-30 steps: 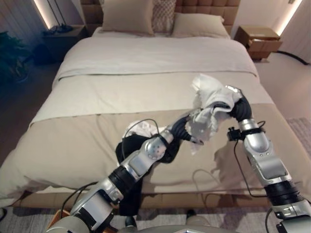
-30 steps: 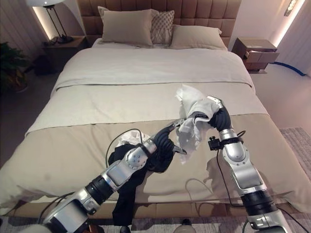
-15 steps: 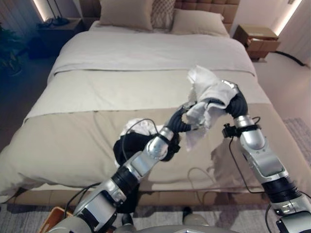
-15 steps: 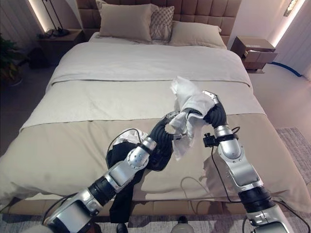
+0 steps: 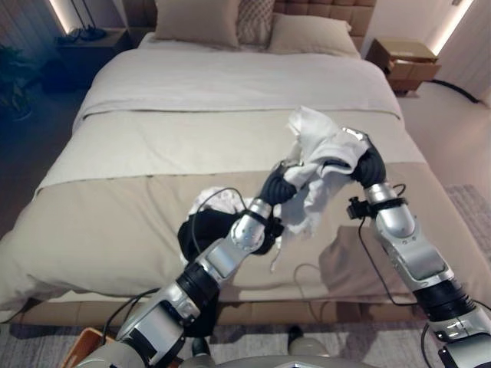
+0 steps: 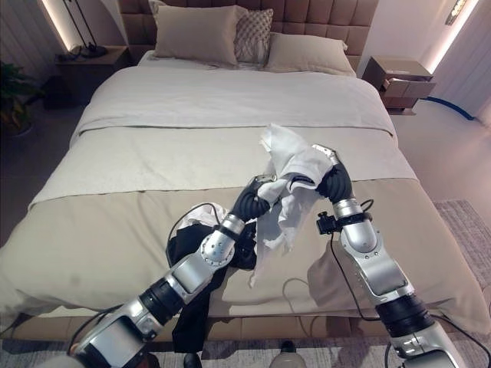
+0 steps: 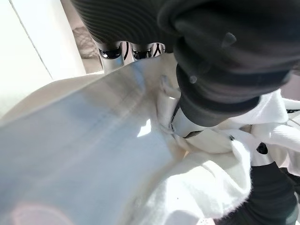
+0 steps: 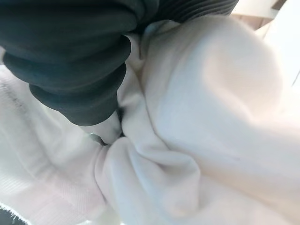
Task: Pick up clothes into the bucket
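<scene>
Gripping a white cloth (image 5: pixel 318 165) above the bed (image 5: pixel 192 130), both the left hand (image 5: pixel 278 182) and right hand (image 5: pixel 360 157) have fingers curled into it.

Both arms raised and bent inward, left hand (image 5: pixel 278 186) and right hand (image 5: pixel 360 157) clenched close together at chest height.

White garment (image 6: pixel 288 172) showing soft matt crumpled cloth; bed (image 6: pixel 115 230) lying under smooth matt beige fabric; headboard (image 6: pixel 322 15) looking padded, tufted.
</scene>
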